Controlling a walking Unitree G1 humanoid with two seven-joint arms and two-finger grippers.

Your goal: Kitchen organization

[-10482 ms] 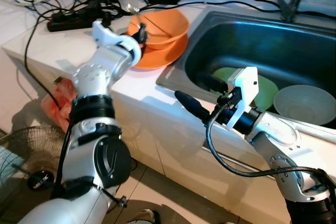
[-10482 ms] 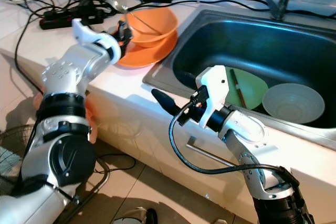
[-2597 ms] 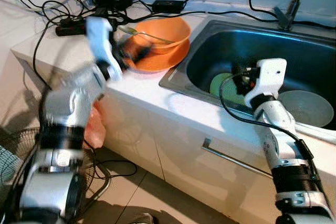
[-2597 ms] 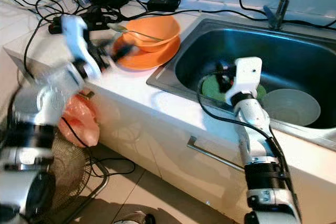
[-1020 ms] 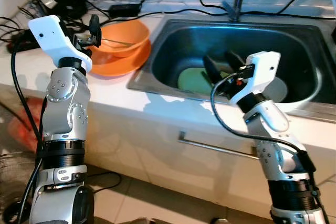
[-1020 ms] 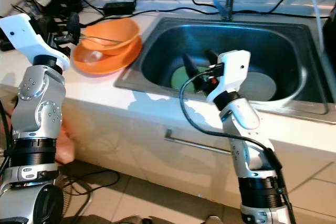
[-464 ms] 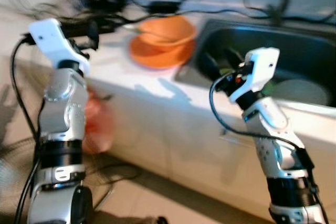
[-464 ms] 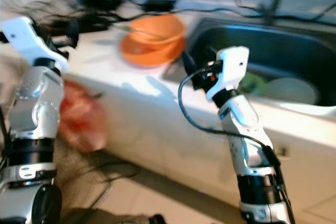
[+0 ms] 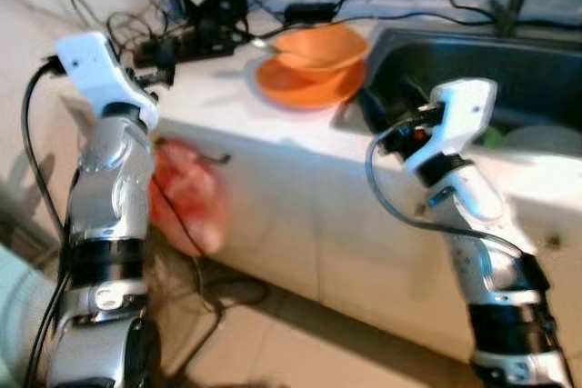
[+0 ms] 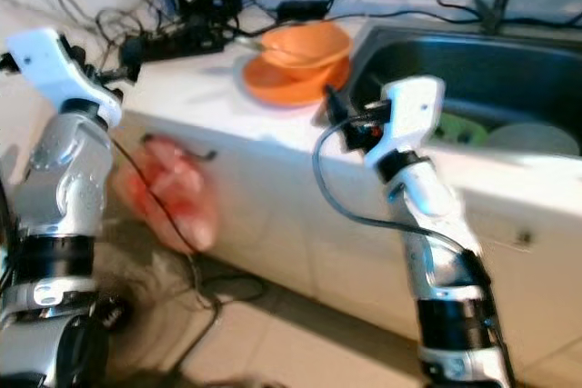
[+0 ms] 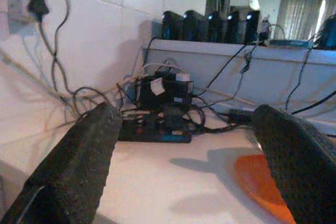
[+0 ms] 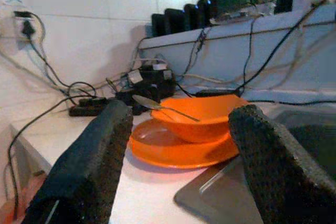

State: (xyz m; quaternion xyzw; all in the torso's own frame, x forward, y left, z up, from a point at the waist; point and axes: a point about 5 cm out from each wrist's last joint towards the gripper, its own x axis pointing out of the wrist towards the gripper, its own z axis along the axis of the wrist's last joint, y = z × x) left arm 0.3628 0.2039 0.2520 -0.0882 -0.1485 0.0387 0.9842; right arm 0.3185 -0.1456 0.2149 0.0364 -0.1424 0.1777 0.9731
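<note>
orange plastic bowl [image 9: 314,45] on its orange plate [image 9: 305,86] has slid toward three o'clock in the head views as the camera swung; nothing is grasped. left wrist: left claw [image 11: 191,169] apart over the white surface [image 11: 173,182]. right wrist: right claw [image 12: 178,182] apart, facing the bowl.

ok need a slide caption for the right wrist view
Open right gripper faces an orange bowl holding a spoon, stacked on an orange plate beside the sink.

The left gripper [image 11: 184,166] (jaws wide apart) has drawn back from the orange bowl [image 9: 323,46].
</note>
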